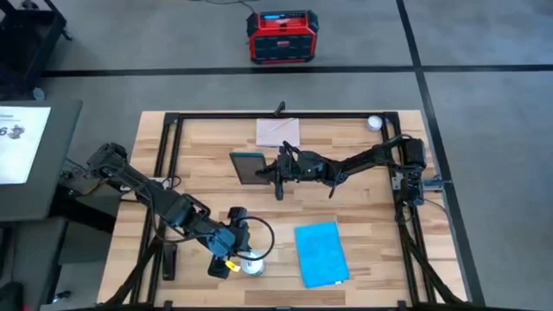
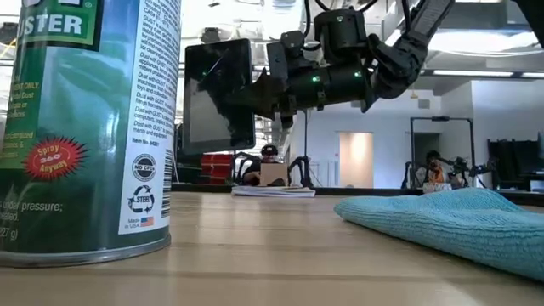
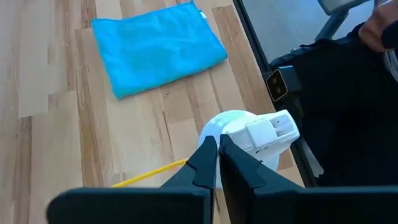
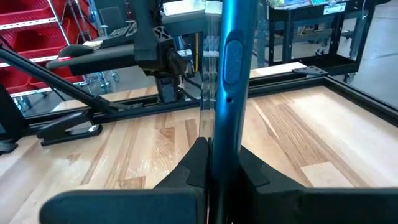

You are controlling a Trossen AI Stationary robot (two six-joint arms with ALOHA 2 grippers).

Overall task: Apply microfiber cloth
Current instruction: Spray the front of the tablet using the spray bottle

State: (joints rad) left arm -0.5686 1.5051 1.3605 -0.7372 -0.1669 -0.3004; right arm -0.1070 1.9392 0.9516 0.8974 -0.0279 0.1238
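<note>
task barely underway, by appearances: microfiber cloth (image 1: 321,253) lying flat on wooden table (image 1: 363,199) near front edge, untouched, well apart from both arms. right gripper (image 1: 278,170) holding black tablet (image 1: 251,168) upright on edge above table centre, jaws pinching its thin side. left gripper (image 3: 217,163) hovering at spray can (image 2: 85,127) near front edge, jaws pressed nearly together over white nozzle (image 3: 267,130). wiping of tablet yet to begin; cloth needing pickup first. containers on table being spray can and white round tub, contents unseen.
</note>
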